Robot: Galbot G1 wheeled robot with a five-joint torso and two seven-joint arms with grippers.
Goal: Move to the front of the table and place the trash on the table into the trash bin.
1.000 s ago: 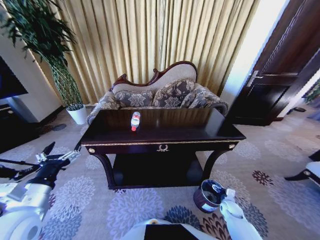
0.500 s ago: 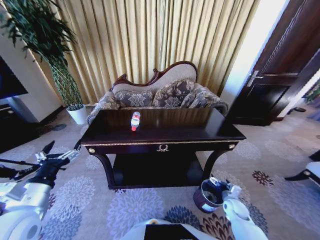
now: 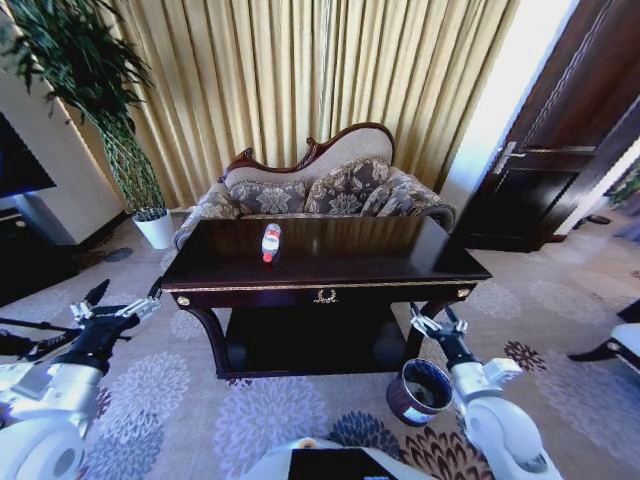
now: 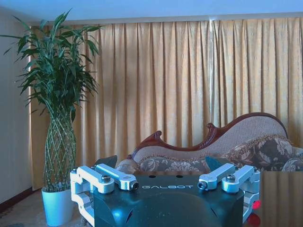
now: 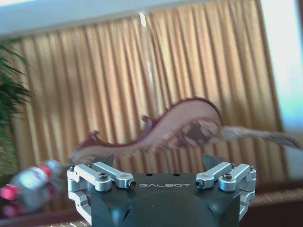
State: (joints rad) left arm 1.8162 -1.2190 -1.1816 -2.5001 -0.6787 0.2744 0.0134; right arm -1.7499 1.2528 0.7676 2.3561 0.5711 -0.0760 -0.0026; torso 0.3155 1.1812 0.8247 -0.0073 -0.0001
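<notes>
Inside trash bin (image 3: 419, 391): crumpled trash (image 3: 424, 393).

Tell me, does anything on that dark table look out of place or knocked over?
Only the plastic bottle: it lies on its side on the table, red cap toward the front edge, instead of standing. Nothing looks spilled or broken. The bin stands upright on the carpet by the table's front right leg.

Left arm's stretched out low on the left, its silver-and-black left gripper (image 3: 112, 306) spread wide open; right arm's raised lower right, white forearm angled up, silver-fingered right gripper (image 3: 437, 323) pointing forward, fingers splayed open too.
</notes>
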